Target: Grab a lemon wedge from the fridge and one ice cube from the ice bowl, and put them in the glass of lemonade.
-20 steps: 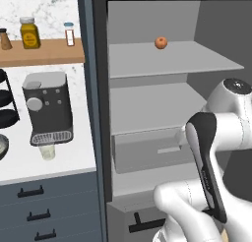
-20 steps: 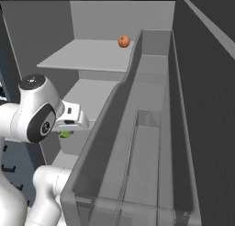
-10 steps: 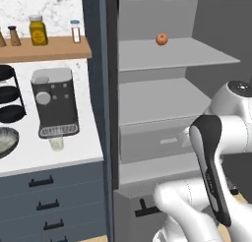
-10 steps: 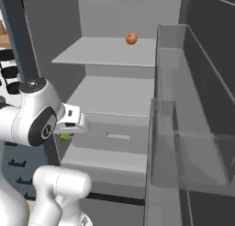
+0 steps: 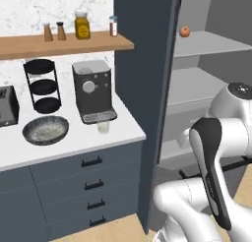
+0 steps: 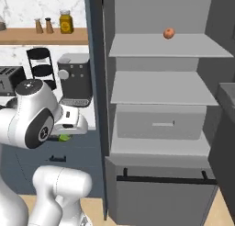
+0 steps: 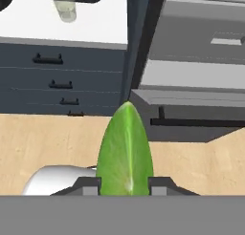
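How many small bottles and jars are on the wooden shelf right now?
4. Two shakers stand side by side on the shelf, an amber jar sits to their right, and a small red-banded bottle stands near the fridge-side end. The left part is cropped; more may be hidden.

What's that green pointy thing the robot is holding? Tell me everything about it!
That is the lemon wedge. It looks bright yellow-green and smooth, with a pale line down its middle and a pointed tip. In the hand view it stands between the two dark fingers of the hand, which is shut on it from both sides. Nothing else touches it. It hangs in the air above the wooden floor, in front of the open fridge. From the right base view, just a green bit peeks out under the arm.
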You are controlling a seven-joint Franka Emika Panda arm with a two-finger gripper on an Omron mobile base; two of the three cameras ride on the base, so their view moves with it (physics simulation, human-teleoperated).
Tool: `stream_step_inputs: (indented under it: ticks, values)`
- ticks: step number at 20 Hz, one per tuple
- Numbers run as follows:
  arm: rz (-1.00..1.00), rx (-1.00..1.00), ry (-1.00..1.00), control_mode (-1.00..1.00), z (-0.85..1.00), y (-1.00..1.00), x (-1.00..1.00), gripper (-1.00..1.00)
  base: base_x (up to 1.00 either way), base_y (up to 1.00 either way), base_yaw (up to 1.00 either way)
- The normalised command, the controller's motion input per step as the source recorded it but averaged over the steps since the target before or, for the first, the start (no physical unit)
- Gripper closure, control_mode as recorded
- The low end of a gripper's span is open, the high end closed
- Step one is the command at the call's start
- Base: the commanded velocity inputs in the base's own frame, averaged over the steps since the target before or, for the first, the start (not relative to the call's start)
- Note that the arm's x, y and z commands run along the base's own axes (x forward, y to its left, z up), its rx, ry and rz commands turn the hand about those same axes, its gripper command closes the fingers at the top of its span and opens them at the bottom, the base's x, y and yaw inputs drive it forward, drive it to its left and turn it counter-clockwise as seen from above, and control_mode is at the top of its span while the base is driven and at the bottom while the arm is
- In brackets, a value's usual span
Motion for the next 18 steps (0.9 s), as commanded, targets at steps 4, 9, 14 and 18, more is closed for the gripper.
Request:
stream_step_inputs:
  ticks: [4,9,14,18]
  values:
    - [0.0,0.0,0.0,1.0,0.0,0.0,0.0,1.0,0.13,0.92,0.0]
    - [0.0,0.0,0.0,1.0,0.0,0.0,0.0,1.0,0.42,0.3,0.12]
    - [0.0,0.0,0.0,1.0,0.0,0.0,0.0,1.0,0.74,0.05,0.19]
    - [0.0,0.0,0.0,1.0,0.0,0.0,0.0,1.0,0.68,0.04,0.18]
